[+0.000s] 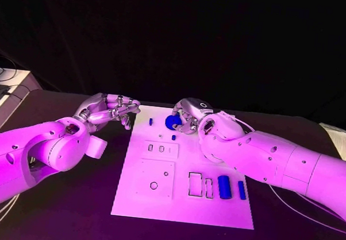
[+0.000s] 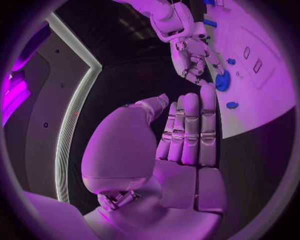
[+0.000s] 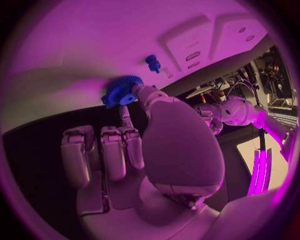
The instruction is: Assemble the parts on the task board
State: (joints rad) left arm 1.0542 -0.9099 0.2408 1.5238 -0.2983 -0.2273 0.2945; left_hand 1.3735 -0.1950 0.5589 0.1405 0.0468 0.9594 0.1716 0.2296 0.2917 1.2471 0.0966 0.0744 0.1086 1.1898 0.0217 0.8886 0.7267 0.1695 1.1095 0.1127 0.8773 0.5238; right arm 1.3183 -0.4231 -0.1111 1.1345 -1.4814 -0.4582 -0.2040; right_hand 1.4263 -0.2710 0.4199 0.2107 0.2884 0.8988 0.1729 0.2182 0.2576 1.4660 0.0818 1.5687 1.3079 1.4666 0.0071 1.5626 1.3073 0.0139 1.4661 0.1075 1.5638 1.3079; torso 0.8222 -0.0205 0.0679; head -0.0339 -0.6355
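Right hand (image 1: 192,117) pinches blue gear (image 3: 120,90) at task board (image 1: 131,199) far edge. Left hand (image 1: 107,110) released, holding nothing. Two blue cylinders (image 1: 224,186) unplaced; assembly looks early.

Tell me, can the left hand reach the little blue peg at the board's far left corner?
Probably yes. The left hand is open beside the task board, the small blue peg lies close by, and nothing sits between them.

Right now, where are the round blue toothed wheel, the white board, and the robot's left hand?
Blue toothed wheel (image 3: 120,90), right wrist view, on its toothed rim.
White task board (image 1: 184,208), head view, bare near part.
Left hand (image 1: 107,111), head view, middle of the hand.
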